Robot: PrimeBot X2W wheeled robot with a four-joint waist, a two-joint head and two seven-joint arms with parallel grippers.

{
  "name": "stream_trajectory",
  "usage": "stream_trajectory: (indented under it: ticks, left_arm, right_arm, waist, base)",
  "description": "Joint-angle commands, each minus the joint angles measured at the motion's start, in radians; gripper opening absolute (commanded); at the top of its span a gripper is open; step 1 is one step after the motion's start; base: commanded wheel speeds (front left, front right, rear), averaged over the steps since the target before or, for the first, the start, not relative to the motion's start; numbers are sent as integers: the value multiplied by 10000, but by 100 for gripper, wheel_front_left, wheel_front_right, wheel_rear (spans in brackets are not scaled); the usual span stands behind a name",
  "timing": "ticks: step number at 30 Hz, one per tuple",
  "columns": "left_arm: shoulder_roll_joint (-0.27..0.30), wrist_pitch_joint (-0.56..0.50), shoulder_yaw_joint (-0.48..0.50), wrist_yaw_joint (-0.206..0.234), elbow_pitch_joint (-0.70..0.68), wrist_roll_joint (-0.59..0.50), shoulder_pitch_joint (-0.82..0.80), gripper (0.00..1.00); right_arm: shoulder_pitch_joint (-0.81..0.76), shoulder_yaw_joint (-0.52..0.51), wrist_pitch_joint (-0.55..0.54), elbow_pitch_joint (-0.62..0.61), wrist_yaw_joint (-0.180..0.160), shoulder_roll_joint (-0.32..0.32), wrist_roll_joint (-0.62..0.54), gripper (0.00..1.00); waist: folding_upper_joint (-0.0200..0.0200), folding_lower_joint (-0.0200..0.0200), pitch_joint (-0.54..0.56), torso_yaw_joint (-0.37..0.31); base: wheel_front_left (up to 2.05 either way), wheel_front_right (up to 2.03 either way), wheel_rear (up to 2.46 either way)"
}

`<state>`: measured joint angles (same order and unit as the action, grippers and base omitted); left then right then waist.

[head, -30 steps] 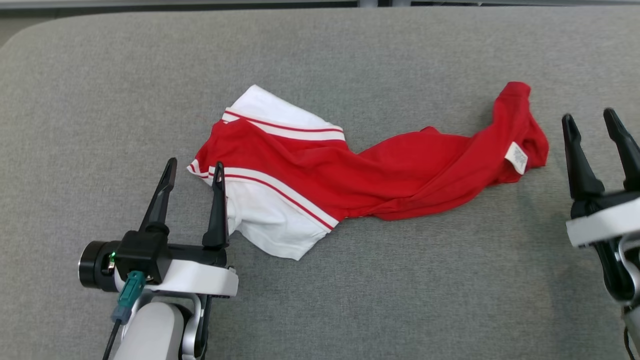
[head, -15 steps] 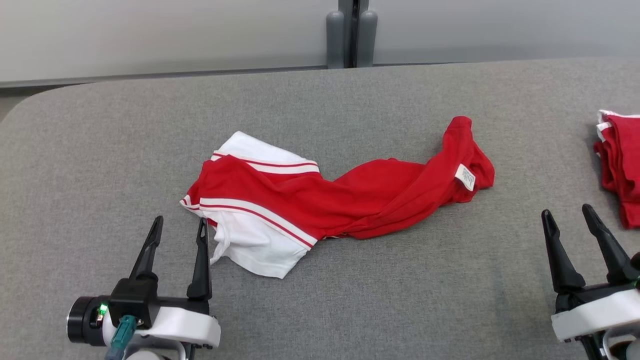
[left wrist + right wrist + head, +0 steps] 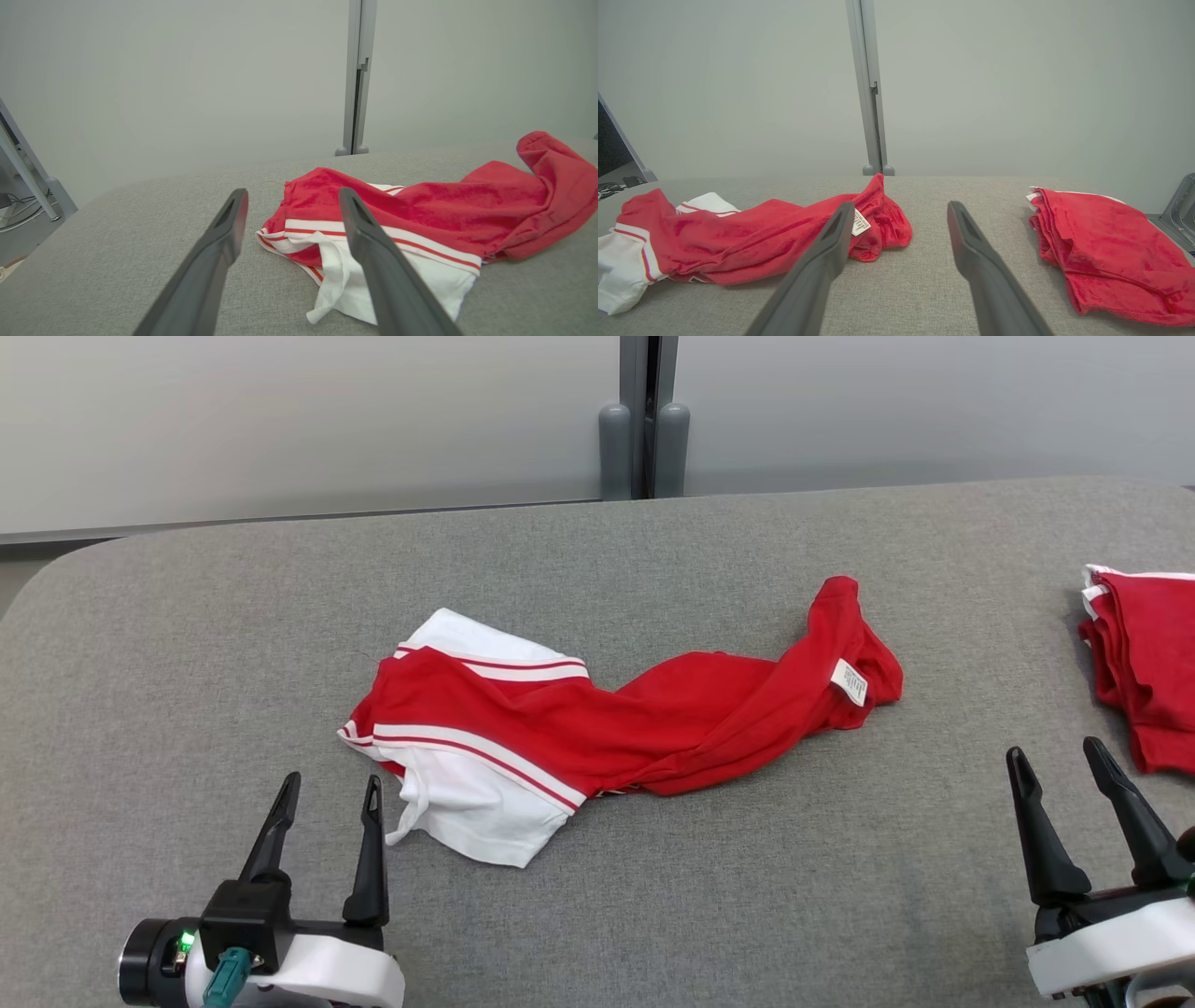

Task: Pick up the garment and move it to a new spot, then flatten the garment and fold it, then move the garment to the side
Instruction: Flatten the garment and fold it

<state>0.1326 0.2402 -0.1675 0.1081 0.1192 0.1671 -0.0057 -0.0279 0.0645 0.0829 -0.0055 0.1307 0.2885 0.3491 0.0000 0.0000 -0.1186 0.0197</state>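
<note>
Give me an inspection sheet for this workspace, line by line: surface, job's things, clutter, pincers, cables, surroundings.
Surface: grey padded table, no stains seen.
Job's things: red and white garment, crumpled and twisted mid-table, not flattened; white label at its right end.
Clutter: folded red garment at the table's right edge, apart from the crumpled one.
Pincers: left pincer open, empty, beside the garment's white corner; right pincer open, empty, touching neither garment.
Cables: teal plug at the left wrist; loose cables on the floor past the table's left end.
Surroundings: pale wall panels joined by a grey post.
</note>
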Motion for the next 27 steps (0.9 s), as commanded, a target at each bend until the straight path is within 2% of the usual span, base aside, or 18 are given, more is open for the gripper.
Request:
stream_trajectory:
  ticks: [1, 6, 13, 19, 20, 22, 27]
  left_arm:
    - [60, -12, -15, 74, -56, 20, 41, 100]
    - [96, -152, -92, 53, 10, 16, -95, 100]
    - [26, -777, -475, -502, 898, 304, -739, 100]
    - [-37, -1262, -708, -1016, 2377, 633, -1357, 100]
    - [-39, -1221, -687, -1014, 2550, 647, -1438, 93]
    - [-71, -1076, -644, -1021, 2832, 727, -1594, 0]
    - [-91, -755, -533, -1016, 3262, 898, -1908, 0]
  right_arm:
    - [-84, -68, -39, -82, 0, -15, -77, 100]
    - [-73, -133, -109, -200, 0, -64, -91, 100]
    - [156, -81, -142, -266, 0, -101, 32, 100]
    - [416, 108, -64, -68, 0, -66, 177, 100]
    - [464, 108, -39, -37, 0, -77, 202, 100]
    - [516, 81, -18, 46, 0, -84, 220, 100]
    - [787, -16, -6, 349, 0, 120, 365, 100]
  waist:
    - [0, 0, -26, 12]
    - [0, 0, -109, 42]
    - [0, 0, -473, 29]
    - [0, 0, -853, -146]
    - [0, 0, -910, -165]
    - [0, 0, -982, -169]
    - [0, 0, -1174, -99]
  base:
    - [0, 0, 0]
    - [0, 0, 0]
    - [0, 0, 0]
    - [0, 0, 0]
    - [0, 0, 0]
    - [0, 0, 0]
    - [0, 0, 0]
